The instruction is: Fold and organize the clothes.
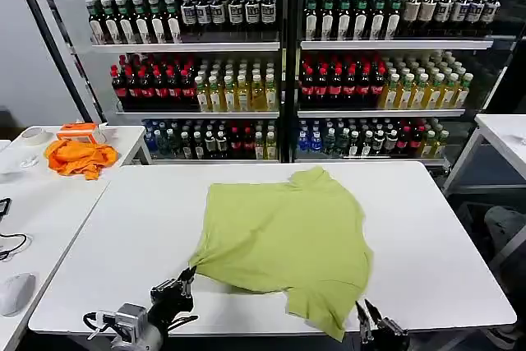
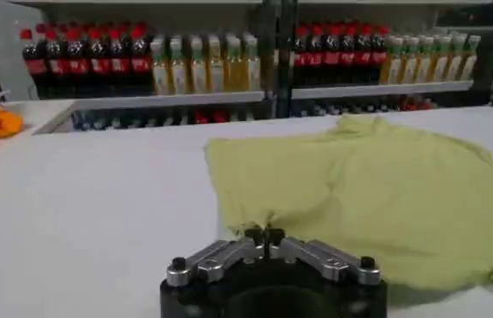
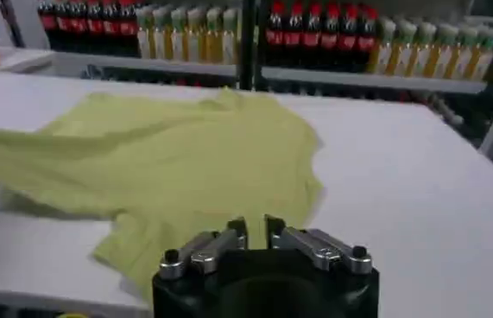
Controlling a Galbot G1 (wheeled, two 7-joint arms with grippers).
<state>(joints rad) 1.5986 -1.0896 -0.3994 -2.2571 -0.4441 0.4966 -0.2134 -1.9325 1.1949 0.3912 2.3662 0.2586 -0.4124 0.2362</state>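
Observation:
The clothes are one lime-green T-shirt lying loosely spread and rumpled in the middle of the white table, with no lettering showing. My left gripper is at the shirt's near left corner, shut on a pinch of the hem. In the left wrist view the T-shirt puckers toward the left gripper. My right gripper sits at the table's front edge, just right of the near sleeve. In the right wrist view the right gripper stands narrowly open over the T-shirt, holding nothing.
A crumpled orange cloth lies on a side table to the left, with a roll of tape and cables nearby. Shelves of bottles stand behind the table. Another white table is at the right. Bare tabletop surrounds the shirt.

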